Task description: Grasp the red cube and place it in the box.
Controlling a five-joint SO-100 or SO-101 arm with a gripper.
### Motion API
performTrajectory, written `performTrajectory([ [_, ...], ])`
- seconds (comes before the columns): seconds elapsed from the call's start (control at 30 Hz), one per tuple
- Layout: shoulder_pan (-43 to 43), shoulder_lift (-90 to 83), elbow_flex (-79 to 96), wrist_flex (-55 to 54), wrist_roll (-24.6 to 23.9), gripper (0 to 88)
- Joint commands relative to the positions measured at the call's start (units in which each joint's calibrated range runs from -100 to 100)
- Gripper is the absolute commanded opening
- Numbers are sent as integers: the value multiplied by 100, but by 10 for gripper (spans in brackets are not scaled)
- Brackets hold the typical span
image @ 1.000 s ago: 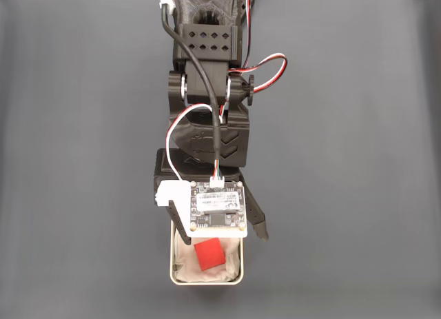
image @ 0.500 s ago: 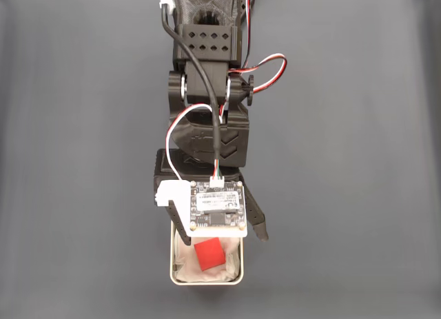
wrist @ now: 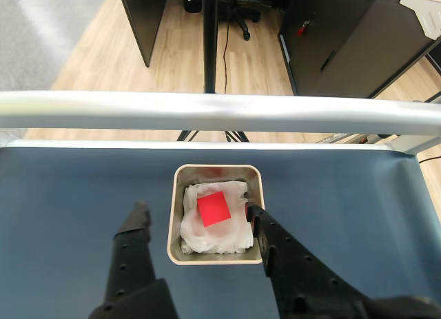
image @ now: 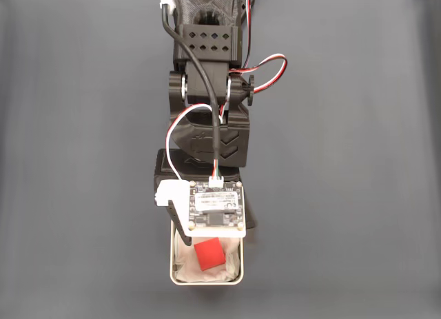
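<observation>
Red cube (wrist: 214,209) resting in box (wrist: 179,250), hand (wrist: 196,212) apart, narrower than before

Both pictures are bright and sharp, with soft, even light. In the fixed view the grey tabletop (image: 358,160) looks a bit darker near its left and right edges, and shadows are faint. In the wrist view the silver bar (wrist: 220,112) along the tabletop's far edge shines with pale glare. The wooden floor (wrist: 172,57) behind it looks well lit. Straight lines bend a little near the edges.
</observation>
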Motion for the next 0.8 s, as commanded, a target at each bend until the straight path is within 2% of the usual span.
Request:
performTrajectory([
  [0.0, -58, -689, -138, -56, -161, 0],
  [0.13, -136, -1521, 99, 190, -230, 0],
  [0.23, -193, -2474, 938, 313, -239, 0],
  [0.53, -299, -5975, 5537, -269, -151, 0],
  [0.77, -342, -8306, 8356, 51, -132, 0],
])
